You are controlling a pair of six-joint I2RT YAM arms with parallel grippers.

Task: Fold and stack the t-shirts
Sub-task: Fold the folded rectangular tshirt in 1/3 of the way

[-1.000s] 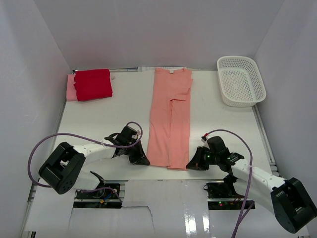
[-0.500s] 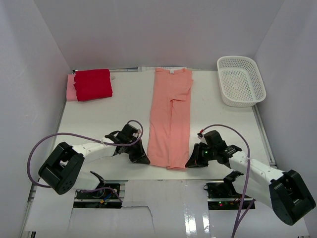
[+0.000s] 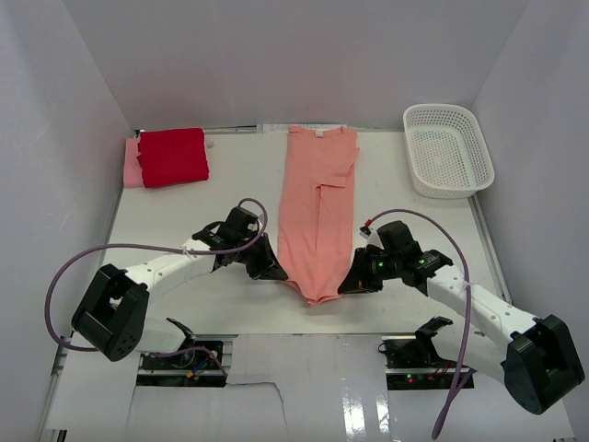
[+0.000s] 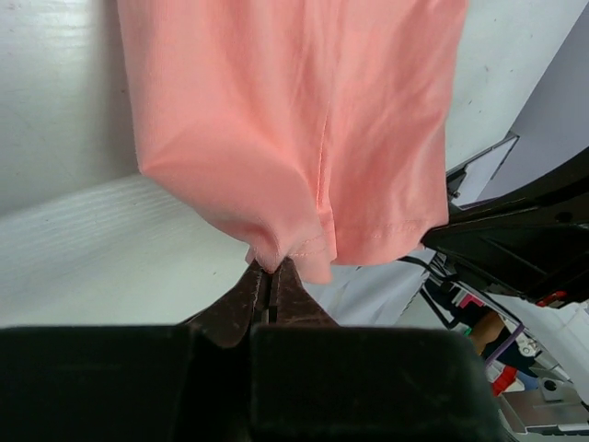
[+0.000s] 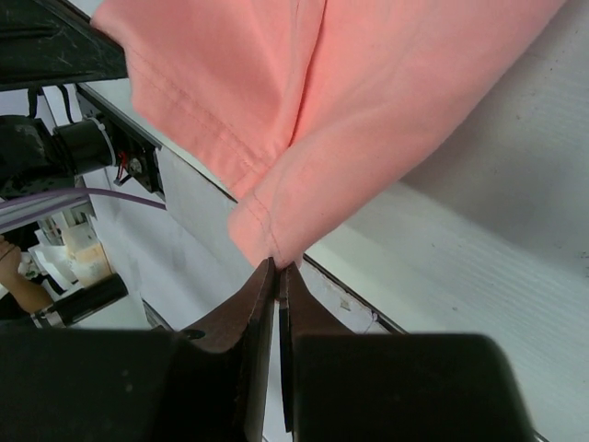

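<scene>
Red tee (image 3: 173, 155) lies folded on pink tee (image 3: 132, 166) at the tabletop's far left corner. Our left gripper (image 3: 275, 273) and right gripper (image 3: 346, 285) each pinch the salmon tee (image 3: 317, 207) by its near hem, mid-tabletop, its folding unfinished.

The salmon t-shirt (image 3: 317, 207) lies lengthwise in the middle, folded into a long narrow strip with its collar at the far end. Its near hem is lifted, both corners pinched. Far left, the folded red t-shirt (image 3: 173, 156) sits on the folded pale pink t-shirt (image 3: 132, 166).
</scene>
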